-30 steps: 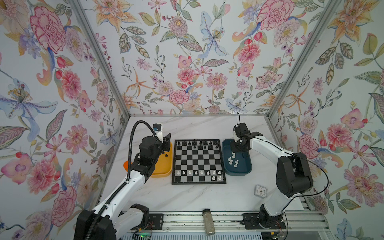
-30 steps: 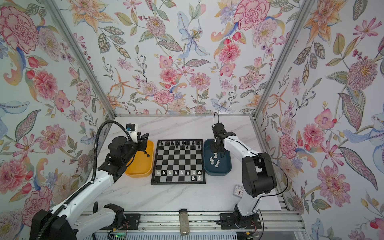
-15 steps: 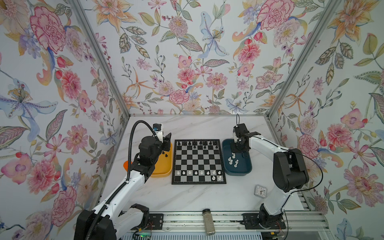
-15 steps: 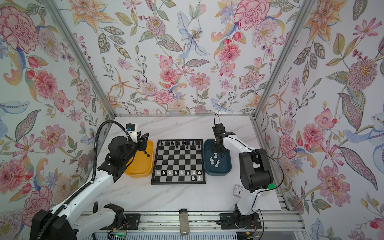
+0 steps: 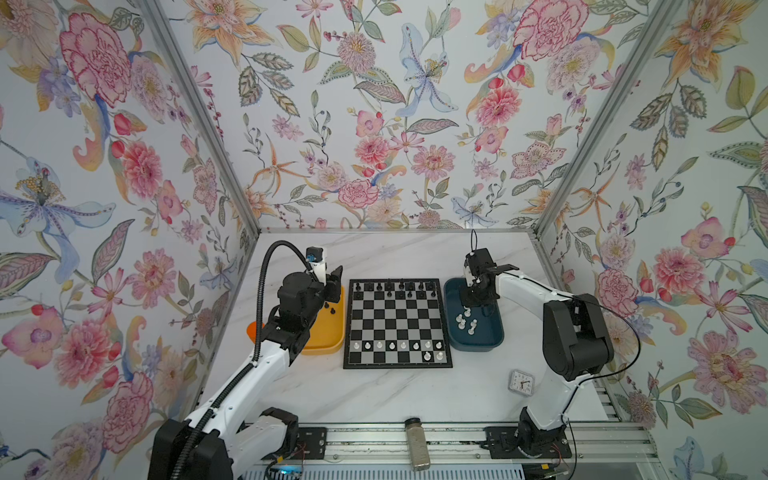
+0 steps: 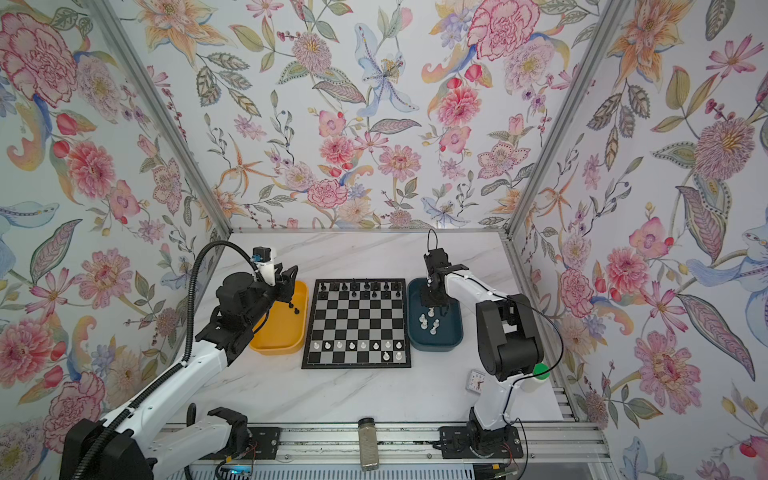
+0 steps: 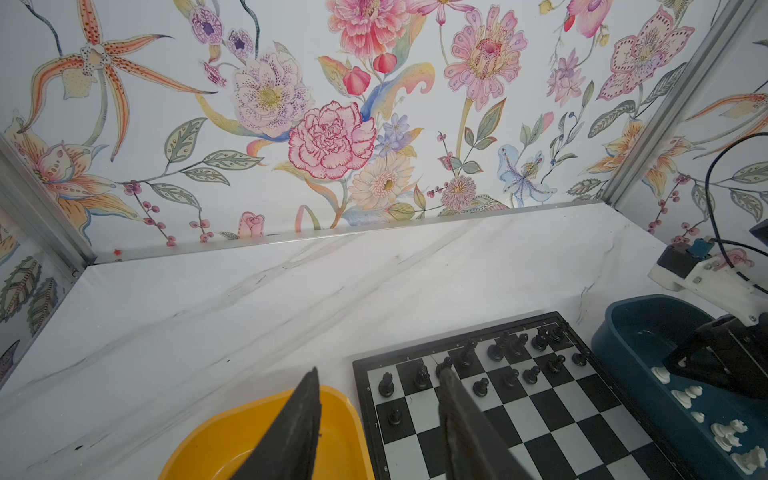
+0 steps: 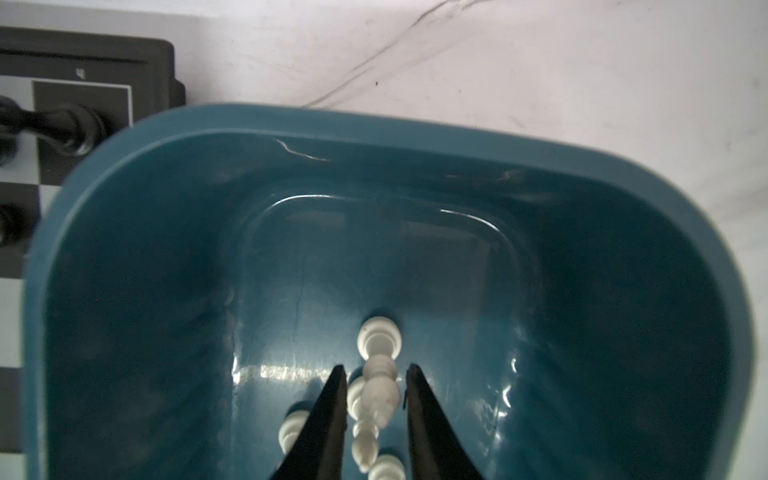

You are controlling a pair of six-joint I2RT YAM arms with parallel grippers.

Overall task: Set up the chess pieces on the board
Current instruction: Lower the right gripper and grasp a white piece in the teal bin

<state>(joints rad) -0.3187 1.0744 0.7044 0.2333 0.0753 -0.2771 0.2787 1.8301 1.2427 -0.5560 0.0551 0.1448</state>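
The board (image 5: 397, 328) (image 6: 357, 328) lies mid-table, with black chess pieces (image 5: 388, 286) on its far rows and white ones (image 5: 390, 345) along its near rows. More white pieces (image 5: 465, 322) lie in the dark blue tray (image 5: 473, 347). My right gripper (image 8: 376, 368) (image 5: 473, 301) is down inside that tray. Its jaws stand narrowly either side of a lying white piece (image 8: 380, 390), with a sliver of gap on one side. My left gripper (image 7: 380, 371) (image 5: 334, 286) hangs open and empty over the far end of the yellow tray (image 7: 216, 440), beside the board's corner (image 7: 361, 374).
Two black pieces (image 5: 329, 308) sit in the yellow tray (image 5: 328, 345). A small clock (image 5: 521, 381) lies at the front right, by the right arm's base. A jar (image 5: 417, 444) rests on the front rail. A green-capped bottle (image 6: 536, 376) shows behind the right arm.
The right gripper's jaws have narrowed around the white piece in the blue tray, and the right arm's elbow has shifted slightly. The left arm has not moved.
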